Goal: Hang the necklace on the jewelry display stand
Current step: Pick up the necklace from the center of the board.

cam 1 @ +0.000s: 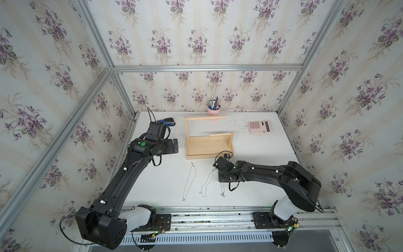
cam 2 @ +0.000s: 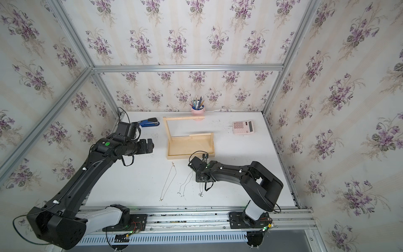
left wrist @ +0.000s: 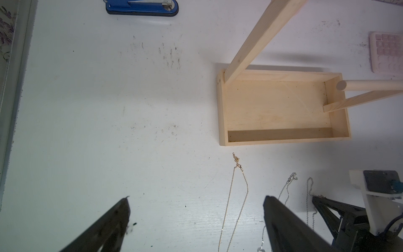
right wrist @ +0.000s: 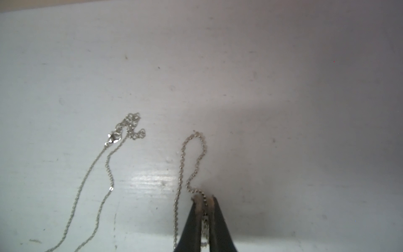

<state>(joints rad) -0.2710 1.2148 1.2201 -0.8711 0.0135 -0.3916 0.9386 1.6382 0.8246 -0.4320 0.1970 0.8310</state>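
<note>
Three necklaces lie on the white table (cam 1: pixel 261 174) in front of the jewelry display stand (cam 1: pixel 209 145): a gold necklace (left wrist: pixel 247 189), a fine silver chain (right wrist: pixel 109 165) and a ball-chain necklace (right wrist: pixel 182 157). None is on the stand; its top bar (cam 1: pixel 205 118) is bare.

Condition of my tools: my right gripper (right wrist: pixel 204 199) is down at the table with its jaws pinched together on one strand of the ball-chain necklace, close to the far bend of its loop. My left gripper (left wrist: pixel 197 198) stands wide open and holds nothing, off to the left of the stand.

Hazards noted:
1. The hold is at the very tips of the pads, on round beads. I judge that a quick lift could let the strand roll out.
2. Only one strand is caught. The other lies just beside my jaws, so the loop will likely hang narrow and may refuse to pass over the free end of the bar.
3. The fine silver chain lies near, though apart. A sideways drag could sweep the ball chain across it and tangle the two.
4. The pendant end will swing once airborne and could snag the tray wall or the post.
</note>
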